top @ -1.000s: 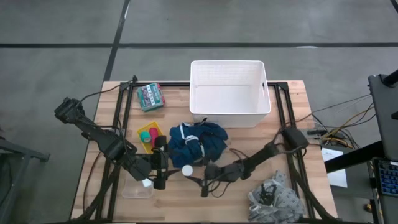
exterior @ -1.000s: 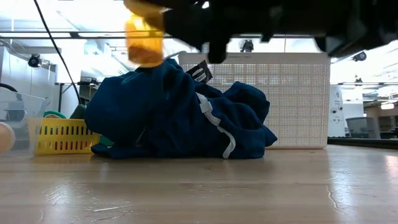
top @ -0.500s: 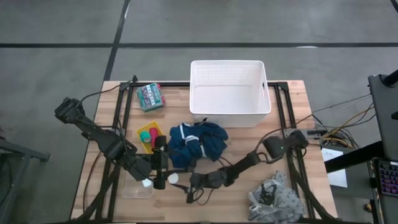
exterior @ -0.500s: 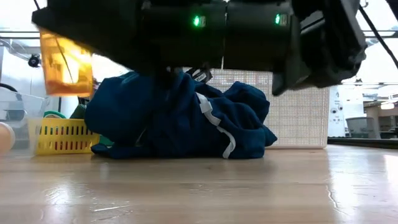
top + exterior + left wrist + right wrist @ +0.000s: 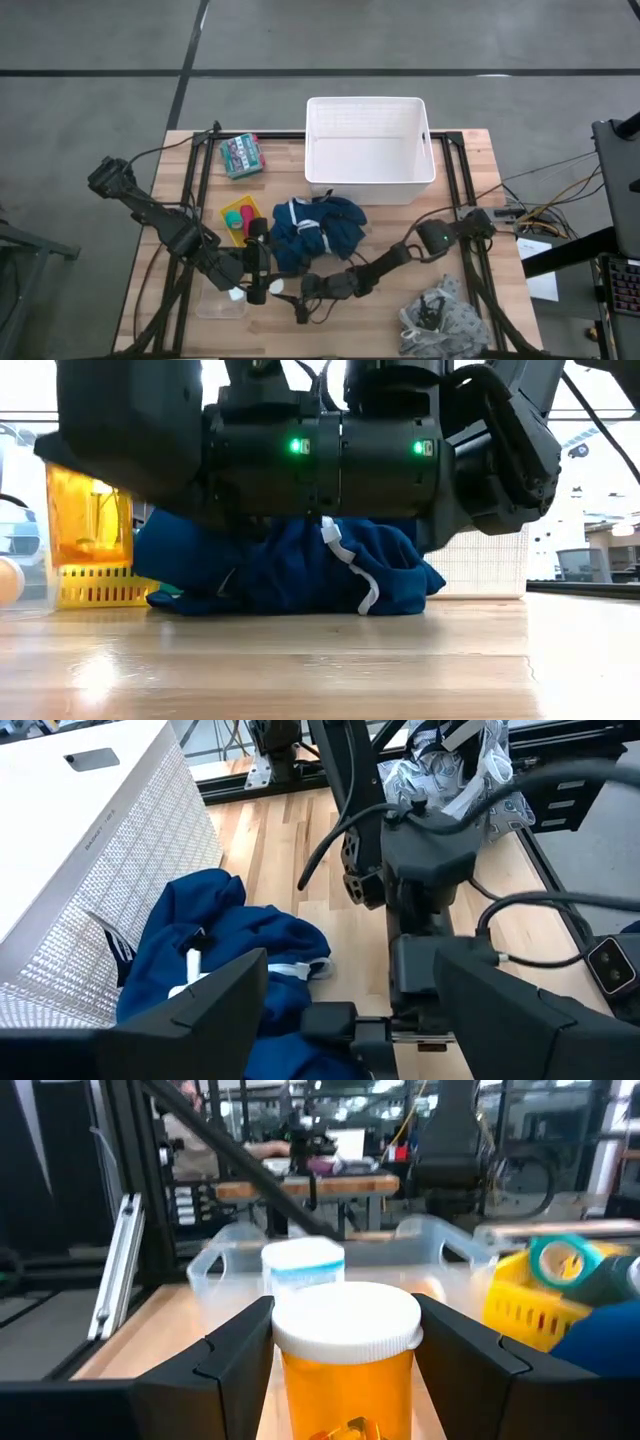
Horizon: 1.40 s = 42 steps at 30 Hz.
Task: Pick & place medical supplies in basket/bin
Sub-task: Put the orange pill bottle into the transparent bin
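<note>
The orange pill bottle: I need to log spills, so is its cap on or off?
On. The orange pill bottle carries its white cap while it sits upright between the right gripper's fingers.

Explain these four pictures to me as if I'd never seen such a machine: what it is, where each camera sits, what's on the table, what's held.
Two dark robot arms work at a wooden table. One camera looks straight down, one sits at tabletop level, one rides each wrist. On the table: a white slotted tub, a dark blue garment, a small yellow tray, a clear plastic box, a green patterned packet and a grey-white cloth. The right gripper holds an orange pill bottle off the table, facing the clear box. The left gripper waits open beside it.
</note>
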Motion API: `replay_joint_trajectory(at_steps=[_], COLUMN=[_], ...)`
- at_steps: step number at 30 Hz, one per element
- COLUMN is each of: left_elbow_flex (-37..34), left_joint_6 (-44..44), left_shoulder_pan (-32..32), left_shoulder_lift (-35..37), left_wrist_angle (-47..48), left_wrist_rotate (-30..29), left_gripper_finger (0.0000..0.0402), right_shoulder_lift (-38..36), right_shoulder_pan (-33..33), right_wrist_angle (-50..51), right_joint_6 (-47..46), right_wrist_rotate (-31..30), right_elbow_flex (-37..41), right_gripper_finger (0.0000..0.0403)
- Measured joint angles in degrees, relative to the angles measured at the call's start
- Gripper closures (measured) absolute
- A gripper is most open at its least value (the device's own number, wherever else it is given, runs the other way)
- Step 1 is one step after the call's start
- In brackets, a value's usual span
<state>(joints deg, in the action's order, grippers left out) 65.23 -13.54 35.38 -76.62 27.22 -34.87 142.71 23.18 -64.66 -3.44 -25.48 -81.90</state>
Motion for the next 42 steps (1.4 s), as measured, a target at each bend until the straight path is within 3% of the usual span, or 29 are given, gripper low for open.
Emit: replay_joint_trajectory(at_steps=[12,21,42], left_elbow_flex=[0.0,0.0,0.0], left_joint_6=[-0.02,0.0,0.0], left_shoulder_pan=[-0.01,0.01,0.01], left_shoulder_lift=[0.0,0.0,0.0], left_wrist_angle=[0.0,0.0,0.0], left_wrist_rotate=[0.0,0.0,0.0], left_gripper_finger=[0.0111,0.0111,0.0111], right_shoulder_lift=[0.0,0.02,0.02], right_shoulder_pan=[-0.69,-1.87,-2.02], right_wrist_angle=[3.47,7.59,8.8], right_joint_6=[-3.4,-8.39,-8.59], right_wrist_rotate=[0.76,4.82,4.94], right_elbow_flex=[0.17,0.21,0.06], right_gripper_finger=[0.0188,0.0188,0.0188])
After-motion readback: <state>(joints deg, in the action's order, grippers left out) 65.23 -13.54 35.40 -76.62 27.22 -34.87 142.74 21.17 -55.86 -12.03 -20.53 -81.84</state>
